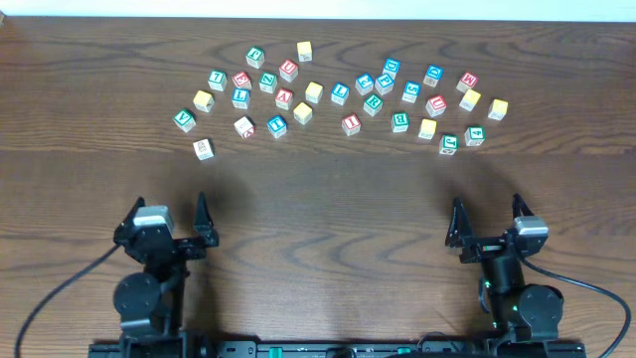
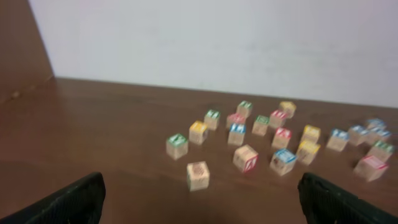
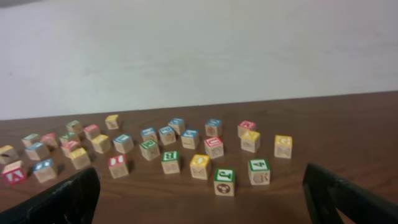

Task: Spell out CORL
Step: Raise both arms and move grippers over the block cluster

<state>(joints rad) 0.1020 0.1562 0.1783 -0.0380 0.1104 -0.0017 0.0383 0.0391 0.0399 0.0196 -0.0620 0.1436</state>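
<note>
Several wooden letter blocks lie scattered in a band across the far half of the table. Their tops are red, blue, green, yellow or white. The nearest to my left gripper is a pale block, also in the left wrist view. A green block and a green "4" block lie nearest my right gripper; they also show in the right wrist view. My left gripper and right gripper are both open and empty, at the near edge, well short of the blocks.
A white wall stands behind the table's far edge. Bare wood lies between the grippers and the band of blocks. Black cables run from the grippers out to the sides.
</note>
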